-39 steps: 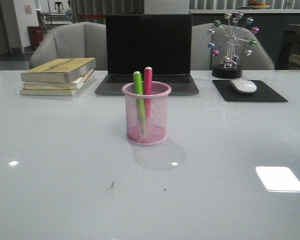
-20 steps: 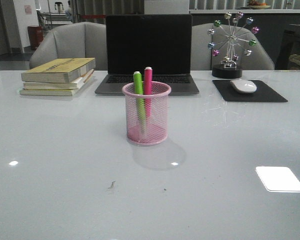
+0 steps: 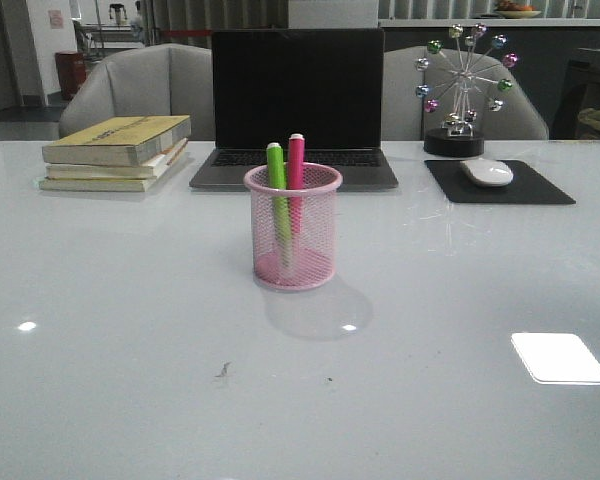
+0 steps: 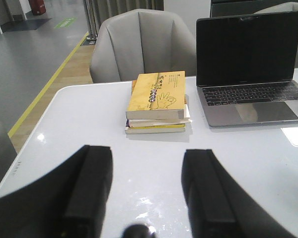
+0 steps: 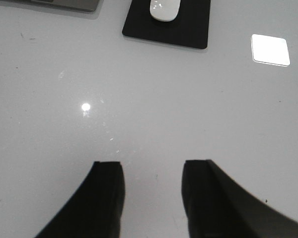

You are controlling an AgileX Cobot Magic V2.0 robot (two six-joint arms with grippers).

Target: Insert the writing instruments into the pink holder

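Flanking the pink holder: books, laptop, mouse.

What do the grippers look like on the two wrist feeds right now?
Both are matte black. The left gripper has two thick, blocky fingers with rounded edges. The right gripper has two flat-topped fingers, widening toward the base. No cables, markings or pads are visible.

We've got the lime green highlighter and pink highlighter standing side by side in the pink mesh holder, green and pink ends poking above its rim.
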